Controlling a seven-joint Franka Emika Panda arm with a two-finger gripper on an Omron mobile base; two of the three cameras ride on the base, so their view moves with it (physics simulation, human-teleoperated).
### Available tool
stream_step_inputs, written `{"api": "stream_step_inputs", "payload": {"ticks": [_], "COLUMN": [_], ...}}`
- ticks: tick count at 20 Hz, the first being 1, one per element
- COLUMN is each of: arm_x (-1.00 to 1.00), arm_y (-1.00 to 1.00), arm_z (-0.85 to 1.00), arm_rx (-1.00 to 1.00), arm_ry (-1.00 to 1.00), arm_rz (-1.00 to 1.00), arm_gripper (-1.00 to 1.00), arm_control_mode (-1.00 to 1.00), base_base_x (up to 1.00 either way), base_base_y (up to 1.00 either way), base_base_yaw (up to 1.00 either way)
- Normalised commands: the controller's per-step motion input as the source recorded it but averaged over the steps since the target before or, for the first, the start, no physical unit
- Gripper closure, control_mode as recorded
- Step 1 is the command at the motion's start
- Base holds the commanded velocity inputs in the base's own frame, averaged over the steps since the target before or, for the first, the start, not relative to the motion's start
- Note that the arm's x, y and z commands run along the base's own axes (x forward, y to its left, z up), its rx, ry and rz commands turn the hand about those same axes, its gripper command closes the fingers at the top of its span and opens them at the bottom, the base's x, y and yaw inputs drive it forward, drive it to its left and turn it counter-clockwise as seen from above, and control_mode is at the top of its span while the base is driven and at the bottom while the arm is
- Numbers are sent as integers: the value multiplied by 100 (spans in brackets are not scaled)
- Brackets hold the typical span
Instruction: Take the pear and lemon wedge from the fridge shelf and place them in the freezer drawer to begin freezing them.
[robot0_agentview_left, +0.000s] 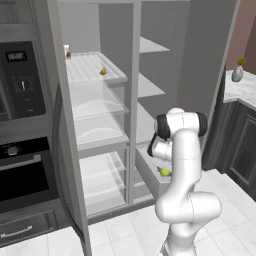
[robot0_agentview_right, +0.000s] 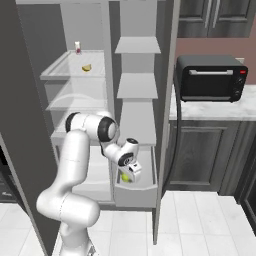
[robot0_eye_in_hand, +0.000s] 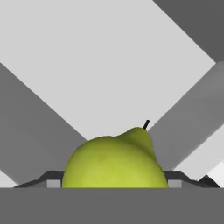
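Note:
My gripper (robot0_agentview_right: 127, 175) hangs low inside the pulled-out freezer drawer (robot0_agentview_right: 135, 194), shut on the yellow-green pear (robot0_agentview_right: 125, 177). In the hand view the pear (robot0_eye_in_hand: 114, 159) sits close between the two finger tips, stem pointing up, with the drawer's grey floor behind it. From the left base view the pear (robot0_agentview_left: 164, 172) peeks out beside my forearm, just over the drawer wall (robot0_agentview_left: 146, 174). The lemon wedge (robot0_agentview_left: 103, 71) lies on the white ribbed fridge shelf (robot0_agentview_left: 82, 65) high up, far from the gripper; it is also seen as the lemon wedge (robot0_agentview_right: 86, 67) on that shelf (robot0_agentview_right: 62, 69).
A small white jar (robot0_agentview_left: 67, 51) stands at the back of the fridge shelf. Clear bins lie below it. The open fridge door (robot0_agentview_left: 67, 150) stands at the left, next to a wall oven (robot0_agentview_left: 20, 170). A toaster oven (robot0_agentview_right: 212, 77) sits on the right counter.

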Motion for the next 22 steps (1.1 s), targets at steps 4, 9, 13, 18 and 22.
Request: {"api": "stream_step_inputs", "payload": {"ticks": [4,9,13,18,22], "arm_x": [0,-5,-45,-75,-100], "arm_y": [0,0,1,2,12], "arm_z": [-46,-52,-50,-50,-46], "arm_rx": [0,0,0,0,0], "arm_ry": [3,2,0,1,0], "arm_rz": [0,0,0,0,0], "arm_gripper": [100,100,100,-100,-100], "arm_control_mode": [-100,-100,-100,-100,-100], "base_base_x": [0,0,0,0,0], "base_base_y": [0,0,0,0,0], "base_base_yaw": [0,0,0,0,0]}}
